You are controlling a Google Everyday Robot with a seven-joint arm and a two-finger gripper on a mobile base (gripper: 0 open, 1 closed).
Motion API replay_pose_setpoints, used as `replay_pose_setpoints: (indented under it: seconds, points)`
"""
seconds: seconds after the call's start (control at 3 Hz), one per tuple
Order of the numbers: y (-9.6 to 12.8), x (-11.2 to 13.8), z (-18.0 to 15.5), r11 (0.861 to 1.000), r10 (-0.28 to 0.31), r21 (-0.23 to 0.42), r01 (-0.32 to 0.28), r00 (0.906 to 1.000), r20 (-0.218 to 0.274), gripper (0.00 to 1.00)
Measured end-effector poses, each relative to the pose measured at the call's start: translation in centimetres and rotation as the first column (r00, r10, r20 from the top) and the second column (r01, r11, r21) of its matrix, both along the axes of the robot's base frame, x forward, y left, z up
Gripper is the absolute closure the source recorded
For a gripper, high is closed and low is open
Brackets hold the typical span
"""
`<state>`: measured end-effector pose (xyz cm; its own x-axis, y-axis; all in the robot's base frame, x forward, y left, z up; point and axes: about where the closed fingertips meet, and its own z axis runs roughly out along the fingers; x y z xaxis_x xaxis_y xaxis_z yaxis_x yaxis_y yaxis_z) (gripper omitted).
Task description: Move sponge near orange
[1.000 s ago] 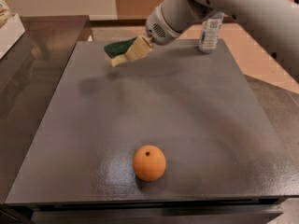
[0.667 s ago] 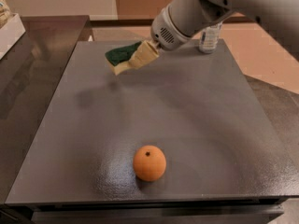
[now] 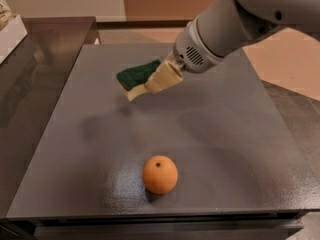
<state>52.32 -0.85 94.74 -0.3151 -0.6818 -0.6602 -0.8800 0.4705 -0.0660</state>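
The orange sits on the grey table near its front edge, a dark stem mark on top. My gripper is above the middle of the table, behind and a little left of the orange. It is shut on the sponge, dark green top with pale yellow foam below, and holds it clear of the surface. The arm reaches in from the upper right.
A white object lies at the far left on a dark counter beside the table. The table's front edge runs just below the orange. A tan floor shows at the right.
My gripper has carried the sponge from the table's far edge toward the middle, closer to the orange. The arm now hides the bottle that stood at the back right. The orange has not moved.
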Motion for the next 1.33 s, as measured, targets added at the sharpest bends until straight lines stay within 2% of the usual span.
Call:
replay_pose_setpoints:
  seconds: [0.33, 1.0, 1.33]
  points:
    - [-0.4, -2.4, -0.7, 1.0, -0.01, 0.004, 0.01, 0.9998, -0.018, 1.0]
    - [-0.6, -5.4, -3.3, 1.0, -0.023, -0.012, 0.022, 0.9979, -0.06, 1.0]
    - [-0.8, -7.2, -4.8, 0.999, -0.025, -0.038, 0.022, 0.9969, -0.075, 1.0]
